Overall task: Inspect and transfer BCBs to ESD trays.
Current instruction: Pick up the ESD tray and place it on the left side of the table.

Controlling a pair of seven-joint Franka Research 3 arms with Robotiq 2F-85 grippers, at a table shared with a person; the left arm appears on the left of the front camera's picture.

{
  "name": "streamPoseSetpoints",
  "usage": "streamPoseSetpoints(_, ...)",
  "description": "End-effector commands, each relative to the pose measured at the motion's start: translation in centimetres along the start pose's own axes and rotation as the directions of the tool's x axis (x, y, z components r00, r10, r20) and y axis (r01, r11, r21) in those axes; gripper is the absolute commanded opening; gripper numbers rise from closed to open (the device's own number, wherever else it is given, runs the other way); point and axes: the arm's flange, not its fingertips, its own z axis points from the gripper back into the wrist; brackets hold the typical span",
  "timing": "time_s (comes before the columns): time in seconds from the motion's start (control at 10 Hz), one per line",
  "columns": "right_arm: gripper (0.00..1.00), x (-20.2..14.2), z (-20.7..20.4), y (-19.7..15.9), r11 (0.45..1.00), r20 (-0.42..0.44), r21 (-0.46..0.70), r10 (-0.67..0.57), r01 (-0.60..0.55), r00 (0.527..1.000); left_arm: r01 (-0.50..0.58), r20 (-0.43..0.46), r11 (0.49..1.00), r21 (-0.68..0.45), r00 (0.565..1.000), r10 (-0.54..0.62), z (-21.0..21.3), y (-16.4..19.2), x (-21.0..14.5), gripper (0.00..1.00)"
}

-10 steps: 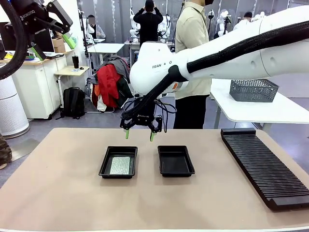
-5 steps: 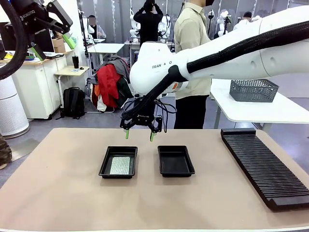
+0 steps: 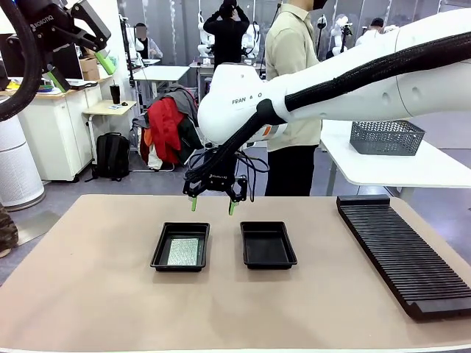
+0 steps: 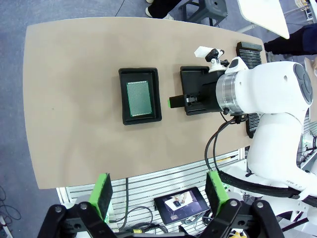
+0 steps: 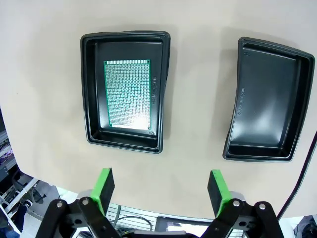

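Observation:
Two black ESD trays lie side by side mid-table. The left tray (image 3: 157, 250) holds one green BCB (image 3: 183, 251) flat on its floor; the right tray (image 3: 268, 247) is bare. My right gripper (image 3: 212, 206) hangs open above the gap between the trays, holding nothing. Looking straight down, its wrist view shows the board (image 5: 128, 94) in its tray (image 5: 89, 89), the bare tray (image 5: 267, 99), and the open gripper (image 5: 161, 191). My left gripper (image 3: 81, 68) is raised high at the far left, open (image 4: 160, 194), far above the board (image 4: 138, 97).
A long black ribbed rack (image 3: 401, 254) runs along the table's right side. A grey mesh basket (image 3: 386, 137) sits on a white table behind it. A person (image 3: 291, 88) stands at the far edge. The front of the tan table is free.

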Motion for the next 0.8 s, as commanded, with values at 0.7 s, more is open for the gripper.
streamPoseSetpoints(0.7, 1.0, -0.22, -0.04, -0.12, 1.0, -0.003, 0.0, -0.003, 0.003, 1.0, -0.001, -0.001, 1.0, 0.0, 1.0, 0.001, -0.03, 0.07, -0.01, 1.0)
